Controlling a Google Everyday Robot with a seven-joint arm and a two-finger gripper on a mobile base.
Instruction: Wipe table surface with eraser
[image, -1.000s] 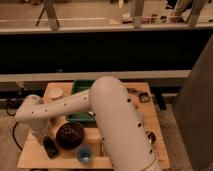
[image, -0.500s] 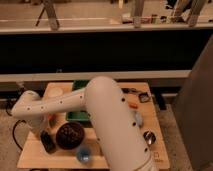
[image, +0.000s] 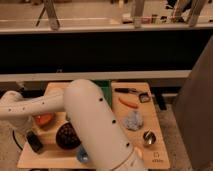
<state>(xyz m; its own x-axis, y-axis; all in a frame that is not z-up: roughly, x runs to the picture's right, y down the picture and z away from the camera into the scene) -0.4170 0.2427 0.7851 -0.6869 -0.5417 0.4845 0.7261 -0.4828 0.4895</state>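
Black, the eraser (image: 34, 142) lies near the counter's (image: 150, 152) front-left corner. The fingers (image: 30, 134) come down on it from the white arm and are fully closed, apparently pinched on its top end, though the contact itself is hard to make out. Just to its right stands the dark bowl (image: 67, 136); an orange thing (image: 44, 120) lies just behind. A sweep to the right would probably knock the bowl. A sweep to the left could run off the counter's left edge. A shallow pinch might let the eraser twist loose under pressure.
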